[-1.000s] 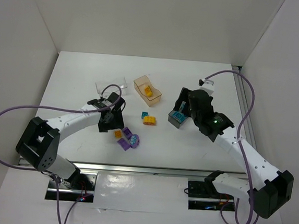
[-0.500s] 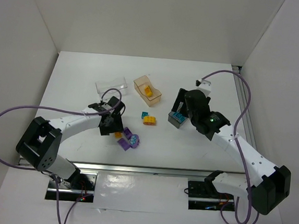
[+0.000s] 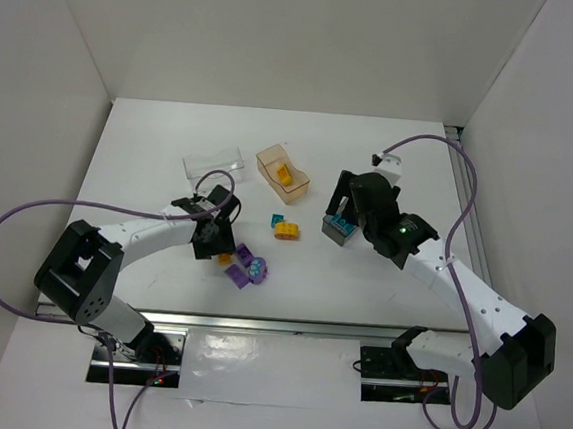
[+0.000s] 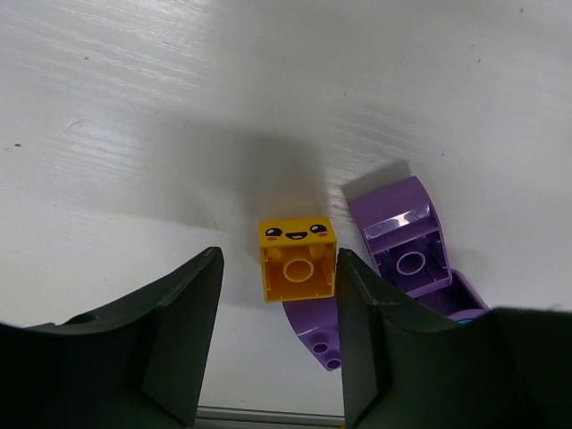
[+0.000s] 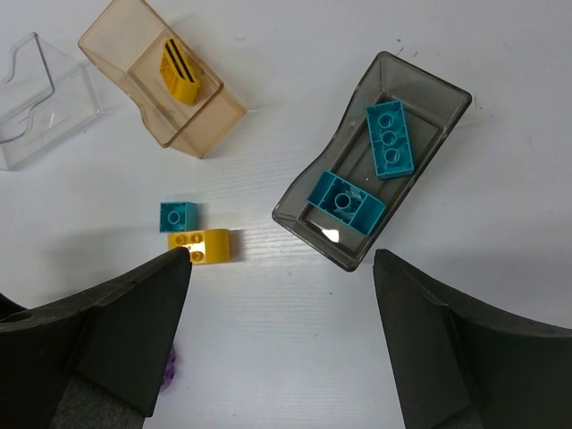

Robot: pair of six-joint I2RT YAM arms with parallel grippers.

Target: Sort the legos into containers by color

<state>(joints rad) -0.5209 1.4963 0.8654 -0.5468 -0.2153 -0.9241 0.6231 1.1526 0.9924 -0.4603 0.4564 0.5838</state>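
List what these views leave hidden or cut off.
Top view: the left gripper covers just the back edge of the yellow brick; the right gripper overhangs part of the grey bin.
Left wrist: a finger hides the patterned piece, bar a sliver.
Right wrist: the left edge cuts off the clear bin; a finger hides the purple bricks, bar a sliver.

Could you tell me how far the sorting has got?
Done: two cyan bricks in the grey bin, one yellow brick in the amber bin. In hand: the open left pincer straddles a smiley yellow brick. Left: the purple bricks beside it, a loose cyan brick and loose yellow brick; clear bin empty.
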